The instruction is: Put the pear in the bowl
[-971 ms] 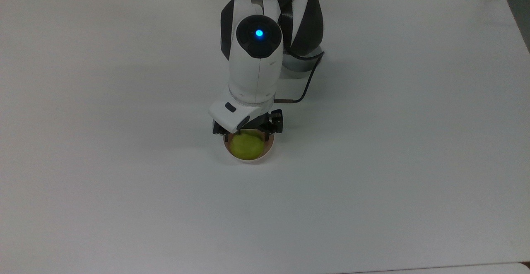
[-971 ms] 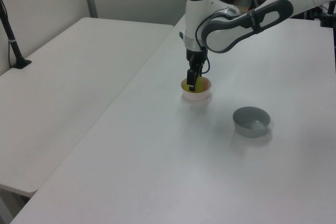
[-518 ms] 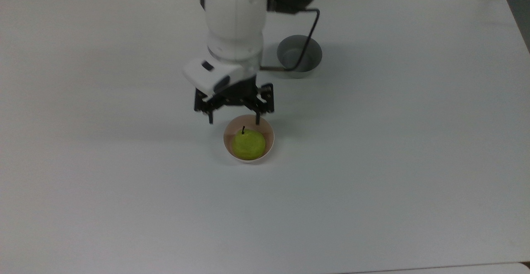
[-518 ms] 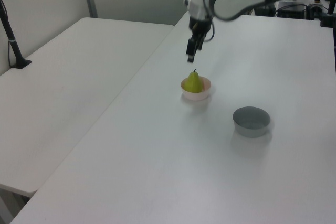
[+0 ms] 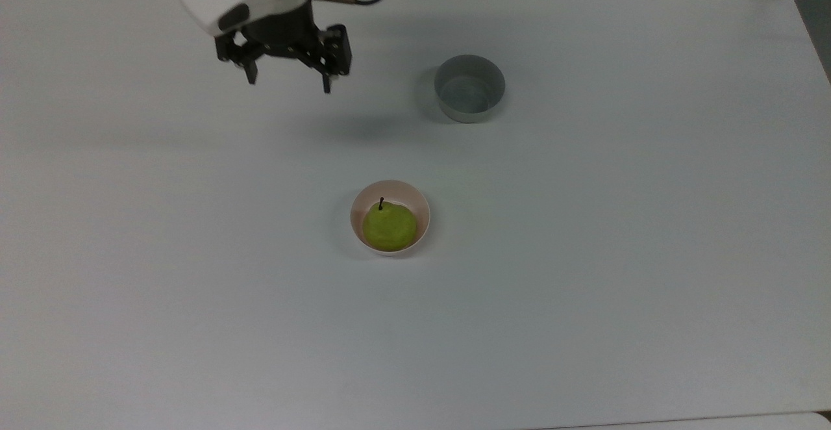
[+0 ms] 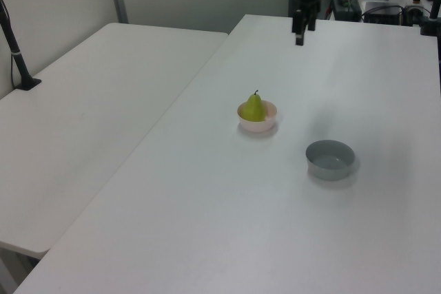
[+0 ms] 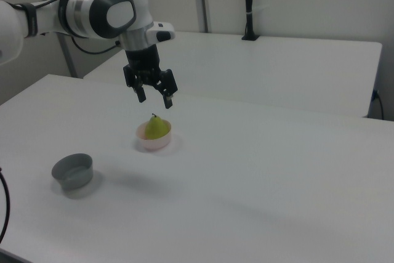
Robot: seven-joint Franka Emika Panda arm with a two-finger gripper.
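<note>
The yellow-green pear (image 5: pixel 389 226) stands upright inside the pale pink bowl (image 5: pixel 421 208), stem up, near the table's middle. The left view shows the pear (image 6: pixel 254 108) rising above the bowl (image 6: pixel 267 122), and the right view shows the same pear (image 7: pixel 156 127) in the bowl (image 7: pixel 154 142). My gripper (image 5: pixel 288 84) hangs open and empty high above the table, far from the bowl toward the top view's upper left. The gripper (image 7: pixel 153 100) has its fingers spread in the right view, and the gripper (image 6: pixel 300 36) is also up at the top of the left view.
A grey straight-sided bowl (image 5: pixel 469 88) stands empty on the white table (image 5: pixel 584 254), up and to the right of the pink bowl in the top view. A second white table (image 6: pixel 89 94) adjoins on the left view's left.
The gripper, already open, rose and pulled away toward the top view's upper left. The pear stays standing in the bowl.
</note>
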